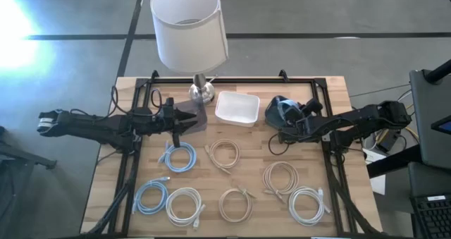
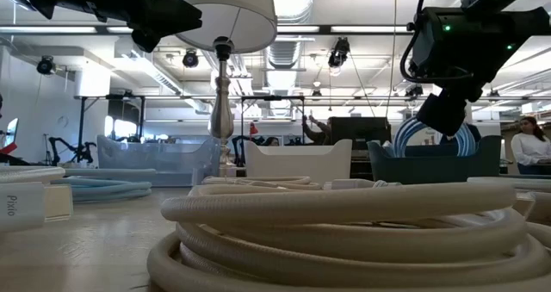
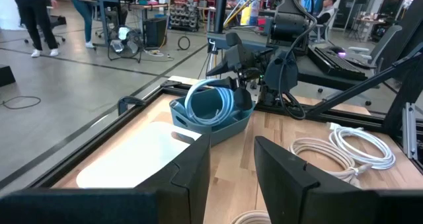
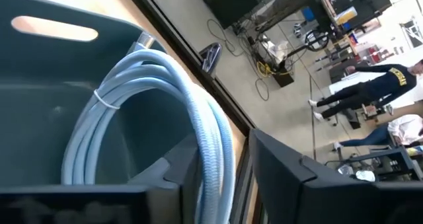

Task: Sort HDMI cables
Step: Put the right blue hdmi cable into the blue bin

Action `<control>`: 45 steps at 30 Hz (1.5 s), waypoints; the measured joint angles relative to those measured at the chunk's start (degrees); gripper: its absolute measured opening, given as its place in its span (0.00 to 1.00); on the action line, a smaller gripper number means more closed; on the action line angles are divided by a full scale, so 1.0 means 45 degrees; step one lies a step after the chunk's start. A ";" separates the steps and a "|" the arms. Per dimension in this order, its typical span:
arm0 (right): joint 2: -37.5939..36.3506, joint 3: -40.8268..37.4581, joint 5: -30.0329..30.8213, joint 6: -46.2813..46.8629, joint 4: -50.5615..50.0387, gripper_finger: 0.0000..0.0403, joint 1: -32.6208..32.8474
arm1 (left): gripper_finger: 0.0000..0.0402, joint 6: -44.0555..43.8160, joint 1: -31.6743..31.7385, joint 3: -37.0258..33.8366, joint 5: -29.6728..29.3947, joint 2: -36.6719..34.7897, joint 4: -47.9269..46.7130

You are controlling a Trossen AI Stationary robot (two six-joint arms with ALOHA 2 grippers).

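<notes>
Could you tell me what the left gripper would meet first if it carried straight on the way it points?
Probably the white bin: the left gripper points over it toward the blue bin beyond. Height is unclear, so it may pass above the white bin.

My fingers (image 4: 277, 178) are black; the coil (image 4: 165, 118) between them is light blue; the bin (image 4: 39, 72) is dark blue.

Lamp (image 1: 192, 34) blocks upper centre; white bin (image 1: 237, 108) and blue bin (image 1: 280, 111) beside it. Bare wood at far left and right edges; coils (image 1: 229, 153) crowd the lower middle.
</notes>
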 joint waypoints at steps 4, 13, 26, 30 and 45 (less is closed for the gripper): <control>0.0000 0.0000 0.0143 -0.0005 0.0000 0.15 0.0000 | 0.30 0.0000 0.0000 0.0000 0.0001 0.0000 0.0000; 0.0000 0.0000 0.0209 -0.0005 0.0044 0.11 -0.0005 | 0.30 0.0000 0.0000 0.0000 0.0001 0.0000 0.0016; 0.0000 0.0000 0.0214 -0.0005 0.0136 0.34 -0.0005 | 0.30 -0.0005 0.0000 0.0000 0.0001 0.0000 0.0019; -0.0019 0.0041 0.0209 -0.0005 0.0289 0.41 -0.0044 | 0.30 -0.0005 0.0000 0.0000 0.0000 0.0000 0.0019; -0.0807 0.1521 -0.2362 -0.0685 -0.0107 0.46 -0.2086 | 0.30 -0.0287 0.0000 0.0000 0.0000 -0.0003 0.0017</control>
